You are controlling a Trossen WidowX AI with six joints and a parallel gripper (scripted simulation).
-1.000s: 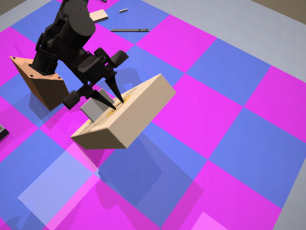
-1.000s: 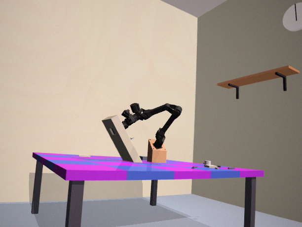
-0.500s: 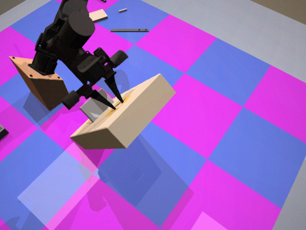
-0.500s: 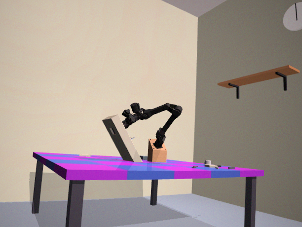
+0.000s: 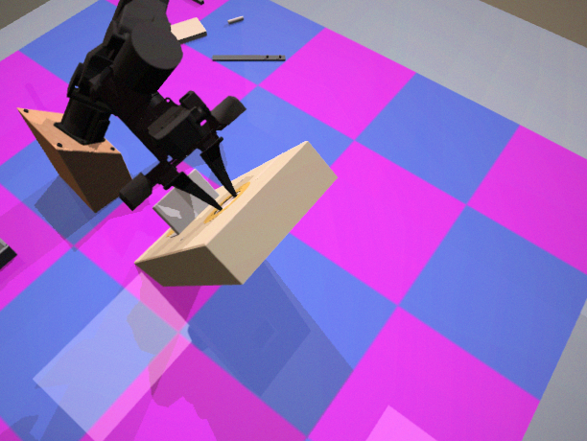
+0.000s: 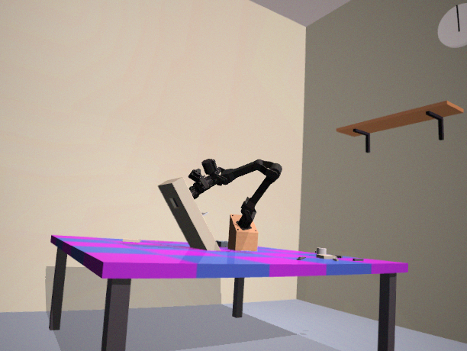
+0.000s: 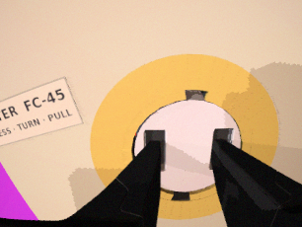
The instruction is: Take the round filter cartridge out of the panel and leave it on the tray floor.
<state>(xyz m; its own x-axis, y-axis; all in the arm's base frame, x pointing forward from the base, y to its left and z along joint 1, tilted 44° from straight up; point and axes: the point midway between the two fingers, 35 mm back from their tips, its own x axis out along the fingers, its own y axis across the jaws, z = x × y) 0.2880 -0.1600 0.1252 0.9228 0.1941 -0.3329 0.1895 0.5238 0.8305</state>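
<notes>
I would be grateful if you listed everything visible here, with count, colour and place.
Service panel: one, beige, tilted, mid table.
Filter cartridge: one, pale disc within an orange ring, flush in the panel, two slots on its face.
Label: one, white, beside the ring.
Tray: one, grey, at the left edge of the top view.
Flat bar: one, dark grey, far end of the table.
Small block: one, cream, far end.
Pedestal: one, orange-brown, under the arm.
Table: one, magenta and blue checks.
Shelf: one, brown, on the wall.
Pincer: one, black, partly open, fingertips in the two slots.
</notes>
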